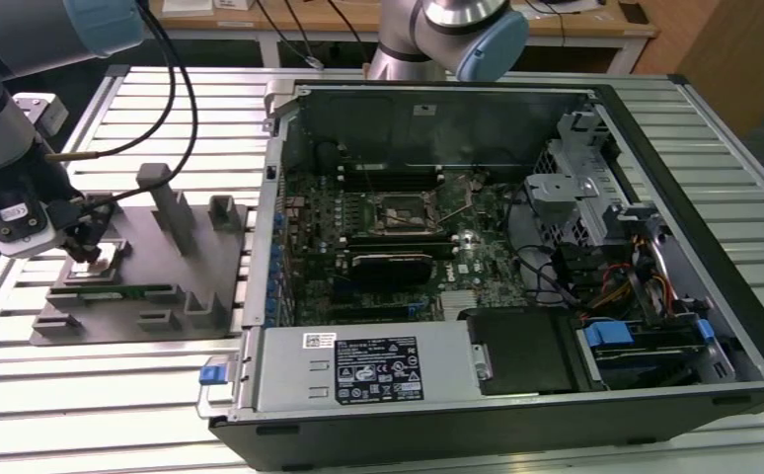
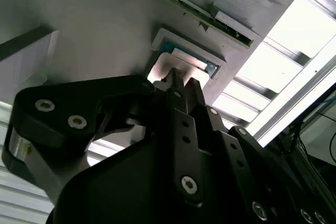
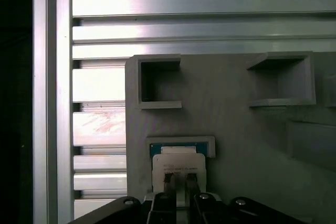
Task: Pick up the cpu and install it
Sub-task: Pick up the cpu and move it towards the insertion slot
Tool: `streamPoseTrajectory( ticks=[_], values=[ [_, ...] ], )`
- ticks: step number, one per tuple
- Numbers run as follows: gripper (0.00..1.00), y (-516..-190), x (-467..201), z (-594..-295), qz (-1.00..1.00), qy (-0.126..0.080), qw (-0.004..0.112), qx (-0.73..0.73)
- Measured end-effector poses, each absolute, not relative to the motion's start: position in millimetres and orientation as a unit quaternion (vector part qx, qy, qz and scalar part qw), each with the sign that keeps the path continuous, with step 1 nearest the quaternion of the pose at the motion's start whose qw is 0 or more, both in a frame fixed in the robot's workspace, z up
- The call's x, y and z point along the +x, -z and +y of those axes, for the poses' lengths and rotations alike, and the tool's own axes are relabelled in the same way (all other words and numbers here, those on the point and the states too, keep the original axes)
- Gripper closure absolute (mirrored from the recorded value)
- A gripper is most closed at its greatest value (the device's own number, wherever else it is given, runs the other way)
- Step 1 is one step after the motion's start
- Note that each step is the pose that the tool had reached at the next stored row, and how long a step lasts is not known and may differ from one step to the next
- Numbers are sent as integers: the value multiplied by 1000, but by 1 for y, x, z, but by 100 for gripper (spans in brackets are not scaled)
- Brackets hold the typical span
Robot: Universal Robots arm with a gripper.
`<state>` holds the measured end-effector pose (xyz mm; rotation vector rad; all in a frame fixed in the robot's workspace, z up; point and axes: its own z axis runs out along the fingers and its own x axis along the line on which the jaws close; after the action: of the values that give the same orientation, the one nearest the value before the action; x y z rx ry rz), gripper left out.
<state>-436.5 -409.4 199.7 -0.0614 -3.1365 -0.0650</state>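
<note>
The small square silver-topped cpu [image 3: 177, 162] lies in a shallow rimmed pocket of the gray plastic fixture plate [image 3: 226, 119]. The black hand [image 3: 179, 179] sits right on top of it; whether it is clamped cannot be told. The plate rests on the slatted aluminium surface [image 1: 93, 395].
</note>
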Motion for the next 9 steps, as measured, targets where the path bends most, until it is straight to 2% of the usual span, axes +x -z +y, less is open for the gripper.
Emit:
streamPoseTrajectory(
  ticks=[1, 2, 5, 6, 7, 9],
  values=[
    [77, -200, -437, -409, -1000, 21, 2, -20],
    [77, -200, -436, -409, -1000, 21, 2, -19],
    [59, -200, -437, -409, -1000, 21, 2, -19],
    [59, -200, -437, -409, -1000, 21, 2, -19],
    [53, -200, -437, -409, -1000, 21, 2, -19],
    [53, -200, -437, -409, -1000, 21, 2, -19]
  ],
)
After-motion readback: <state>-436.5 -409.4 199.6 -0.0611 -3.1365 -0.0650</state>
